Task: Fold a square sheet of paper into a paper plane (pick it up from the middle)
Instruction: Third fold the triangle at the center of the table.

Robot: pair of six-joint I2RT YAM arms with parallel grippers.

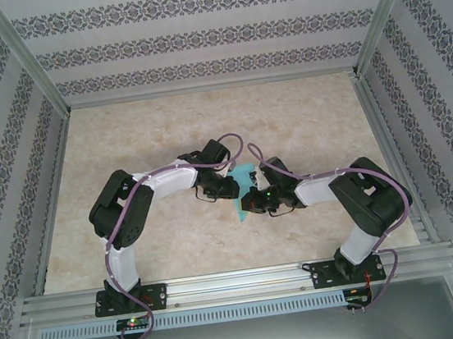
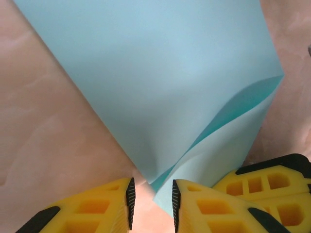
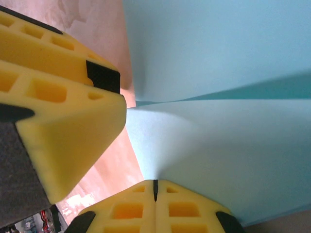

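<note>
Treat the square sheet of paper (image 2: 160,73), half-folded at centre of table (image 1: 125,149), as featherlight, limp, easily creased. Pinched at three o'clock by closed right gripper (image 3: 155,191); flanked at nine by left gripper (image 2: 151,199), slightly parted, empty. Take hold beside the fold.

No text, label, brand or number is readable anywhere.
</note>
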